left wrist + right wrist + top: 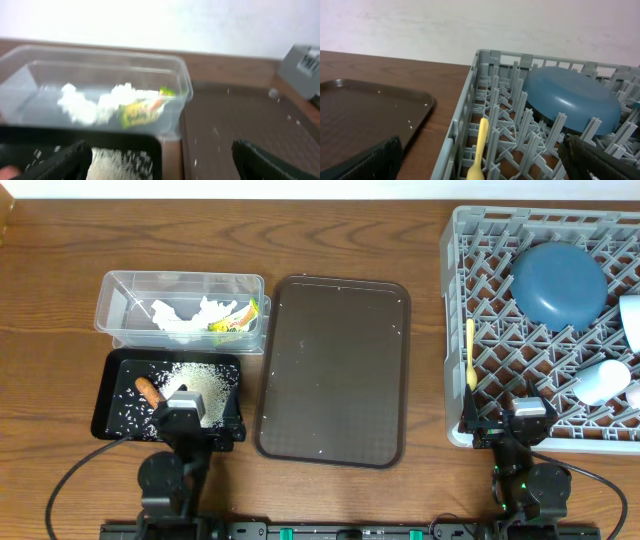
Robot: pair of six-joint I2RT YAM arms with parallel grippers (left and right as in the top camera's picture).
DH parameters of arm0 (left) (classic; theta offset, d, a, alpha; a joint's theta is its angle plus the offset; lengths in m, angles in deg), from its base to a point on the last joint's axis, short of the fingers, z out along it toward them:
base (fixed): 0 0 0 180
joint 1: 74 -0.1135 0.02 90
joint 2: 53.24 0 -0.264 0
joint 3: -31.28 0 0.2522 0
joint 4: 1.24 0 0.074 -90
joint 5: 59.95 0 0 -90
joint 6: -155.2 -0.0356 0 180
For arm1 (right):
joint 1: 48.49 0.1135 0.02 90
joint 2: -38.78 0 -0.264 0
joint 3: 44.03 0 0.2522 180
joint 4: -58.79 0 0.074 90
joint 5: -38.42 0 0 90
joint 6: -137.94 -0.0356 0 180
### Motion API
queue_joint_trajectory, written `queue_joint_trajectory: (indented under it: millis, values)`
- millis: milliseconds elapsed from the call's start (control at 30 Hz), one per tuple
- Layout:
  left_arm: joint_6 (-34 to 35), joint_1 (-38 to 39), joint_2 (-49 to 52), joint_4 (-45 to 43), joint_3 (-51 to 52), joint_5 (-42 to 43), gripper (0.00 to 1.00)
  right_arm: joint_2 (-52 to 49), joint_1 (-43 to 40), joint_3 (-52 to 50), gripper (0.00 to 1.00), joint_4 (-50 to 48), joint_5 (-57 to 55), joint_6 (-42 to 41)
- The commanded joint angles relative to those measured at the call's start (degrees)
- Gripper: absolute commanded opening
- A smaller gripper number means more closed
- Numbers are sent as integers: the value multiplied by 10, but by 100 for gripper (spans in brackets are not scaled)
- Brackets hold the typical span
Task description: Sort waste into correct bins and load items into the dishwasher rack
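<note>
Two arms (pixel 175 470) folded low | left fingers (pixel 65 160) spread wide | right fingers (pixel 375 162) spread wide

Overhead evenly bright and sharp, we note only faint soft shadows on the worktop (pixel 60 240), left wrist view blurred throughout, clear tub (pixel 100 65) smeared, wall (pixel 150 20) washed out white, right wrist view crisp on the dishwasher rack (pixel 465 100), lower corners dark and unfocused.

Black arms (pixel 172 475), grey wrist blocks (pixel 183 408), looping black cables (pixel 66 470), black fingers (pixel 60 161)
</note>
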Motion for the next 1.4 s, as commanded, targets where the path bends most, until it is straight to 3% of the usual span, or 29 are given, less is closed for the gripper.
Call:
queue_joint_trajectory:
  millis: [0,167,333,433,1367]
  values:
    - [-3,9,-31,-50,37,-18,91,4,5,-2,99,2,-4,5]
    - [-4,11,-39,-103,66,-22,91,4,5,-2,99,2,-4,5]
    - [-38,10,-39,-95,66,-22,91,4,5,-2,99,2,-4,6]
    - [-36,11,-39,-40,66,-22,91,4,5,-2,99,2,-4,5]
    - [-30,10,-38,-46,66,-28,91,4,5,-2,99,2,-4,6]
